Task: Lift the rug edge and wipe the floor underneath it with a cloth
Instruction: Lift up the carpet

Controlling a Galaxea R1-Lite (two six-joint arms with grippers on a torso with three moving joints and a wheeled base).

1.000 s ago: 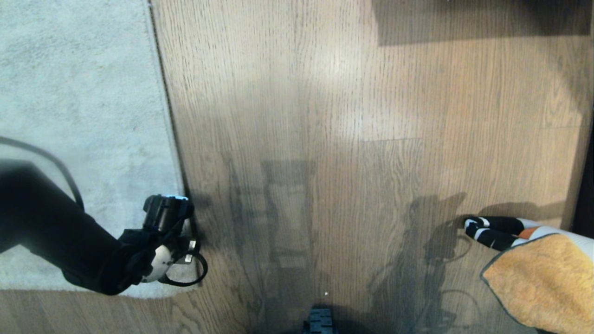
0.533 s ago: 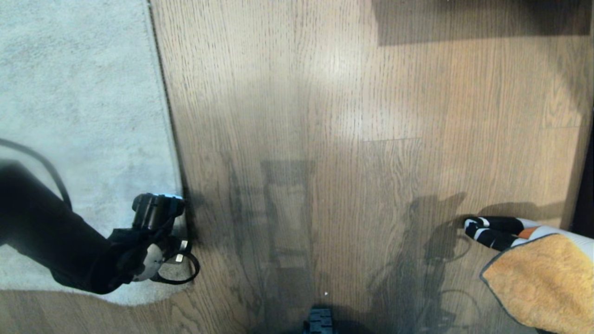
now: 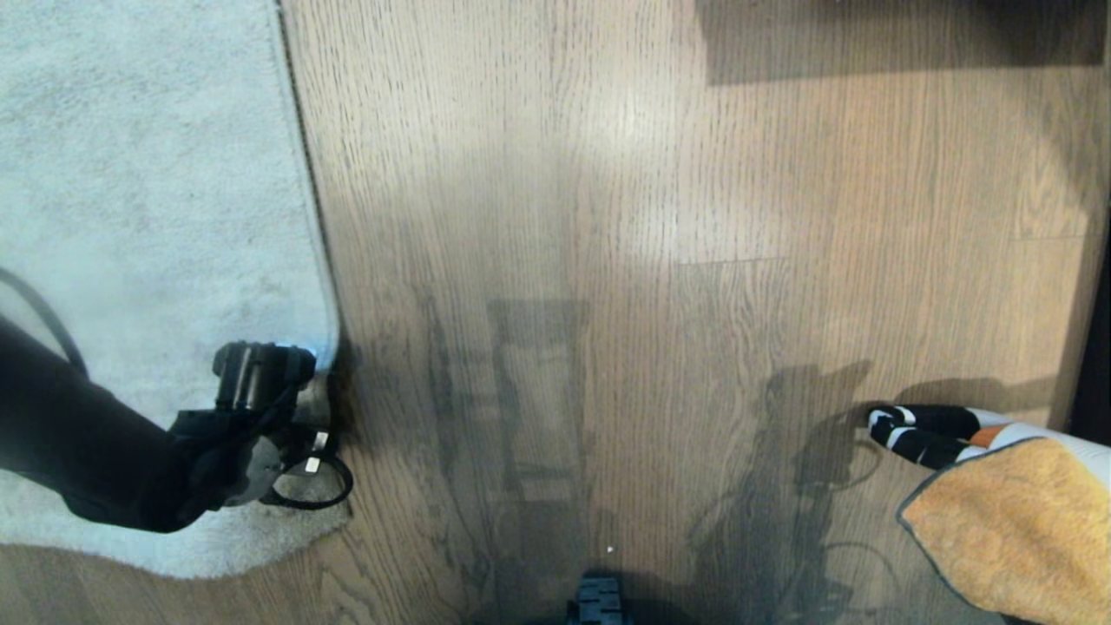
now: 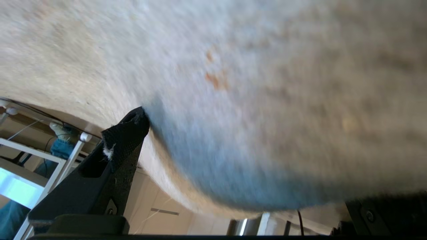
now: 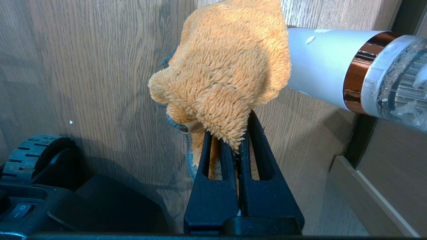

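A lived-in home room. Brown wood-grain plank floor (image 3: 660, 217) carries a pale short-pile rug (image 3: 147, 191). A handheld vacuum cleaner (image 5: 350, 83) stands on the planks beside a skirting board (image 5: 367, 196).

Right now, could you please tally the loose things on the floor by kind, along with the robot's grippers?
Rugs: 1, the pale rug.
Cloths: 1, the orange cloth, pinched in the right gripper.
Handheld vacuums: 1, the white vacuum, standing on the floor.
Grippers: 2, counting the left gripper at the rug edge.
Total: 5.
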